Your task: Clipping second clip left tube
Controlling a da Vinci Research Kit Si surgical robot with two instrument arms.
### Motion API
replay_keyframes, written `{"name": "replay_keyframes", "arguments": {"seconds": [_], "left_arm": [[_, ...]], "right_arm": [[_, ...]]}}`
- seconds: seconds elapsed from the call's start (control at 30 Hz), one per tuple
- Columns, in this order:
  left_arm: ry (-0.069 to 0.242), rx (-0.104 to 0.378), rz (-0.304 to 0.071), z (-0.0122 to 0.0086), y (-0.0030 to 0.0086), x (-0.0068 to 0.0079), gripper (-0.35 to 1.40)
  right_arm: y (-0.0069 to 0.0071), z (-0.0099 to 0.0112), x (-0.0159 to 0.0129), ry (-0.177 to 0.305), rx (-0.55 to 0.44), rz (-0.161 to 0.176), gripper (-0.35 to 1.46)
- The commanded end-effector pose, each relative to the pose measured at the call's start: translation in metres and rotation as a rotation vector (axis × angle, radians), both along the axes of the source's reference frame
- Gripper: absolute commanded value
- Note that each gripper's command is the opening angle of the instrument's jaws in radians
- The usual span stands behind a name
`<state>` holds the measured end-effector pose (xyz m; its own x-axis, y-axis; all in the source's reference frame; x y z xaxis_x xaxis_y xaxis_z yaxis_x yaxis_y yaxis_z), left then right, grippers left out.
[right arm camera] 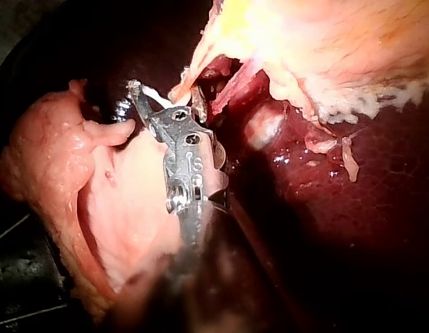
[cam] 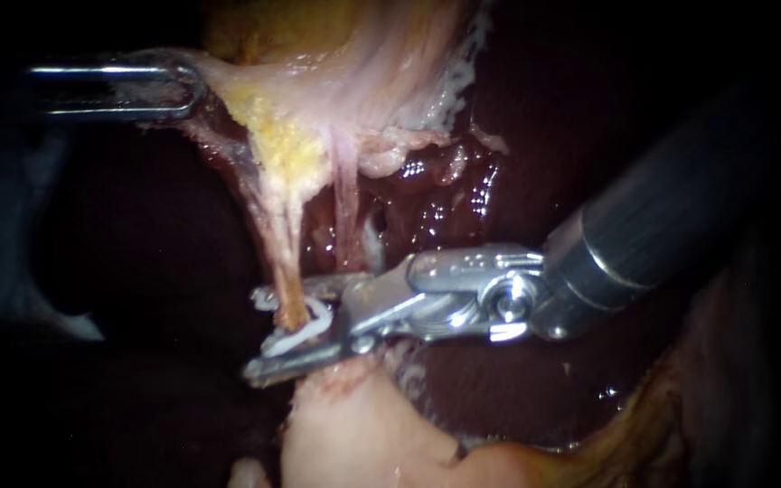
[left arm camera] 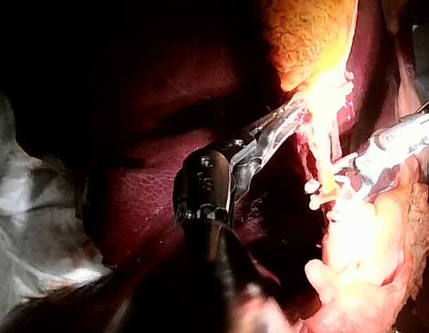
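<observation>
Your left instrument has its jaws clamped on tissue, pulling the left tube taut. Your right instrument straddles that tube low down, its jaws seemingly holding a white clip from both sides, not yet flattened. The tube is thin, soft, slippery and easily torn, so squeeze squarely across it, with only 1 strand inside.

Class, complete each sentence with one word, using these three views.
The right instrument holds a clip coloured ___. The left tube runs ___ its jaws. The jaws of the left instrument are ___ on pale tissue.
Missing words: white, between, shut.
</observation>
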<state>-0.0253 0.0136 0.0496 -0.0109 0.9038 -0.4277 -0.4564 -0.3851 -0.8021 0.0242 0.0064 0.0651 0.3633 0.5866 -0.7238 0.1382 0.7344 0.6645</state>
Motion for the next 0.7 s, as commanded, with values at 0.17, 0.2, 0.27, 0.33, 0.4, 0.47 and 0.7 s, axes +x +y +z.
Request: {"name": "replay_keyframes", "arguments": {"seconds": [0.17, 0.2, 0.27, 0.33, 0.4, 0.47, 0.7], "left_arm": [[-0.001, 0.001, 0.001, 0.0000, 0.0000, 0.0000, -0.35], [-0.001, 0.001, 0.001, 0.0000, 0.0000, 0.0000, -0.35], [-0.002, 0.001, 0.001, 0.0000, 0.0000, 0.0000, -0.35], [-0.002, 0.001, 0.002, 0.0000, 0.0000, 0.0000, -0.35], [-0.002, 0.001, 0.002, 0.0000, 0.0000, 0.0000, -0.35], [-0.002, 0.001, 0.002, 0.0000, 0.0000, 0.0000, -0.35], [-0.002, 0.001, 0.002, 0.0000, 0.0000, 0.0000, -0.35]], "right_arm": [[-0.0014, -0.0015, 0.0004, 0.052, 0.003, -0.028, 0.50], [-0.0017, -0.0018, 0.0005, 0.060, 0.009, -0.032, 0.50], [-0.0023, -0.0025, 0.0007, 0.076, 0.009, -0.044, 0.50], [-0.0028, -0.0030, 0.0009, 0.083, 0.009, -0.056, 0.49], [-0.0033, -0.0036, 0.0011, 0.093, 0.010, -0.070, 0.49], [-0.0037, -0.0040, 0.0013, 0.101, 0.011, -0.076, 0.49], [-0.0040, -0.0043, 0.0015, 0.097, 0.026, -0.075, 0.39]]}}
